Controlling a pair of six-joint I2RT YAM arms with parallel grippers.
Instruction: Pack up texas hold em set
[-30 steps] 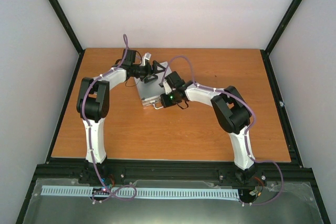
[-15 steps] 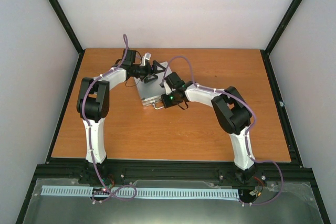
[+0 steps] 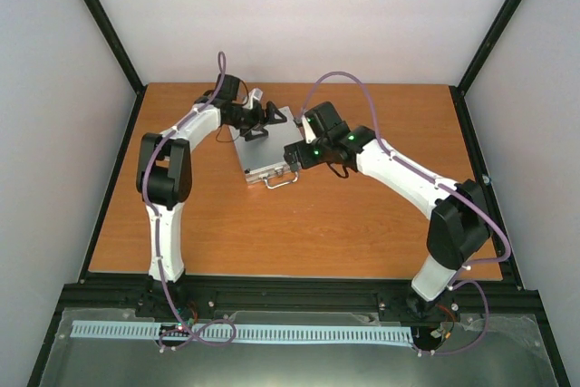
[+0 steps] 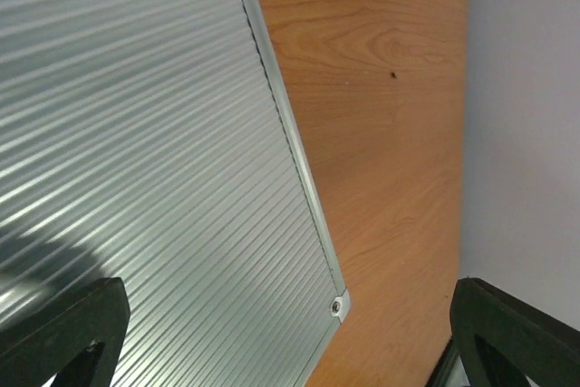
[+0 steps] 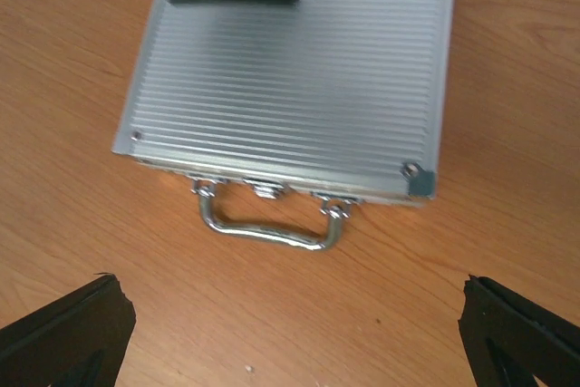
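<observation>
I see my left gripper (image 3: 261,120) spread wide, empty, over the far end of the case (image 3: 261,155), case closed, flat on the table (image 3: 381,224), handle (image 3: 281,180) toward the arm bases, my right gripper (image 3: 294,155) gaping too, holding nothing, by its right edge.

Lies shut and flat: ribbed silver aluminium case (image 3: 263,147) with riveted corners. Sits beneath the left claw (image 3: 265,118), whose spread fingers hang over the lid's far part. Points its chrome handle (image 5: 267,224) toward the wide-spread right claw (image 5: 290,314), just ahead of it.
</observation>
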